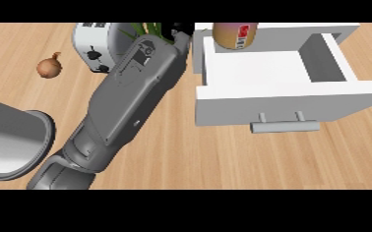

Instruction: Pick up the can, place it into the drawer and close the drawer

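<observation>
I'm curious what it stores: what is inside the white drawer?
Only a can shows, at the drawer's far end. The drawer floor in front of it is bare.

One head view looks steeply down, close over the counter [218, 162].

I see the left forearm [131, 98] stretched from the lower left up to the open white drawer [276, 103], with the black robot hand [181, 33] only just showing by its back left corner. The can [234, 35] is at the drawer's back wall. Left on the wooden desk [218, 157] are a toaster [94, 46] and an onion [49, 67].
</observation>
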`<state>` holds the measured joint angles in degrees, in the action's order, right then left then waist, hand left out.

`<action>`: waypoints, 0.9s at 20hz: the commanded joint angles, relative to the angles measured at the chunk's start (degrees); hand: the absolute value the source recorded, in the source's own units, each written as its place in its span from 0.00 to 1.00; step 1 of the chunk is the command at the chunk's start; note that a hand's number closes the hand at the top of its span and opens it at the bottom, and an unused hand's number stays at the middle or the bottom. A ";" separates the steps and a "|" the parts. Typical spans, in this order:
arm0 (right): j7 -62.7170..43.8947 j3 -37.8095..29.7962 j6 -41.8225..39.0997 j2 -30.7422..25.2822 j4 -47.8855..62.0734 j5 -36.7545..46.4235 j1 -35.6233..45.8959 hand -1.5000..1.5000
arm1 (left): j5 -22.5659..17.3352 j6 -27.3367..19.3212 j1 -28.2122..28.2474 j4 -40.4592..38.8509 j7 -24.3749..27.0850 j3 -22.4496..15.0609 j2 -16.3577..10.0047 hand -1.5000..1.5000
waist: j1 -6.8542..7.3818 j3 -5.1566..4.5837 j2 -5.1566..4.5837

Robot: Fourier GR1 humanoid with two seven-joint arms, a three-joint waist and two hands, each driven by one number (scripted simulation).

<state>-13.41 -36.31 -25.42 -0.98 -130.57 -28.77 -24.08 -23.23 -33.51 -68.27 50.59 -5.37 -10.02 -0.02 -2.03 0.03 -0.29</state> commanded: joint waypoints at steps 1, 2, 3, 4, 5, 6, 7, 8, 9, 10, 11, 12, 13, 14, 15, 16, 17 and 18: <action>-0.79 -0.79 0.42 0.09 -1.42 -0.57 0.11 0.00 | -4.61 -0.64 -4.83 -7.13 3.52 -1.09 0.01 1.00 | -0.64 0.00 -0.12; 0.74 -0.20 -0.77 0.93 -0.61 -0.72 -1.87 0.00 | -5.84 -1.64 -3.67 -6.23 4.36 -3.33 0.01 1.00 | -0.60 0.01 0.00; 0.98 -0.35 -1.37 0.94 -2.19 -3.13 -4.37 0.00 | -6.86 -1.65 -4.67 -7.93 4.95 -3.51 0.02 1.00 | -1.29 0.02 -0.04; 0.12 0.20 -1.09 0.95 -1.16 0.44 -1.98 0.00 | -7.62 -1.82 -5.67 -8.94 4.26 -5.01 0.02 1.00 | -0.74 0.02 -0.09; -1.03 -0.99 0.46 -0.89 0.29 -0.37 0.56 0.00 | -8.33 -3.52 -7.84 -8.92 3.85 -5.85 0.02 1.00 | -0.58 0.02 -0.09; 0.46 1.49 1.08 0.94 -1.29 0.45 -1.37 0.00 | -8.50 1.27 -7.11 -12.42 5.33 -2.97 0.02 1.00 | -0.62 0.02 -0.20; -2.09 -0.54 0.60 -1.15 -1.54 -2.45 0.16 0.00 | -10.70 -1.60 -8.23 -11.17 4.88 -5.53 0.02 1.00 | -0.77 0.01 -0.11; -1.90 0.68 1.11 -0.85 -0.72 0.01 1.78 0.00 | -12.17 -3.82 -9.80 -10.99 4.00 -7.43 0.02 1.00 | -0.81 0.03 -0.14; -2.92 0.96 0.89 -0.15 -2.72 -0.87 0.11 0.00 | -12.32 -2.18 -9.12 -14.70 7.72 -7.69 0.02 1.00 | -1.76 0.03 -0.41; -3.08 -0.37 1.67 -2.93 -0.31 -1.58 2.91 0.00 | -14.46 -3.73 -10.50 -14.50 6.42 -8.78 0.02 1.00 | -1.71 0.05 -0.40; -2.09 -1.36 -0.38 -3.61 1.42 -3.33 2.00 0.00 | -15.78 -6.38 -10.23 -13.30 6.14 -11.42 0.02 1.00 | -1.97 0.07 -0.24; -4.17 -0.73 2.78 -1.98 -2.24 -1.94 2.09 0.00 | -15.62 -3.69 -10.32 -14.81 6.85 -9.91 0.02 1.00 | -1.15 0.02 -0.23; -2.56 -0.65 1.36 -0.25 -1.94 -1.59 0.74 0.00 | -15.66 -5.47 -9.73 -14.52 6.30 -11.76 0.02 1.00 | -1.01 0.03 -0.08; -3.68 -1.06 0.84 -2.84 -1.46 -3.73 1.79 0.00 | -17.40 -6.55 -10.61 -15.71 8.55 -12.45 0.02 1.00 | -1.96 0.05 -0.32; -0.92 -1.47 -0.29 -1.13 0.28 -2.02 1.50 0.00 | -16.82 -4.41 -10.46 -15.92 7.56 -12.04 0.02 1.00 | -0.93 0.05 -0.13; -1.52 -0.59 -0.63 0.40 -2.17 -2.19 -0.30 0.00 | -18.04 -5.07 -10.79 -18.19 8.87 -12.37 0.02 1.00 | -1.98 0.06 -0.35; -2.51 -1.63 -0.57 -0.23 -2.55 -4.10 -1.10 0.00 | -18.87 -5.29 -10.39 -17.32 9.36 -13.42 0.02 1.00 | -1.88 0.05 -0.24; -3.36 0.69 0.27 -0.91 -1.64 -2.75 1.93 0.00 | -20.23 -5.28 -11.36 -19.87 10.41 -13.33 0.02 1.00 | -2.71 0.07 -0.74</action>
<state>-15.84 -36.88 -25.20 -1.88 -132.08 -31.34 -23.30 -40.29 -38.33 -78.54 34.18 2.86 -21.71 -0.01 -3.82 0.09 -0.63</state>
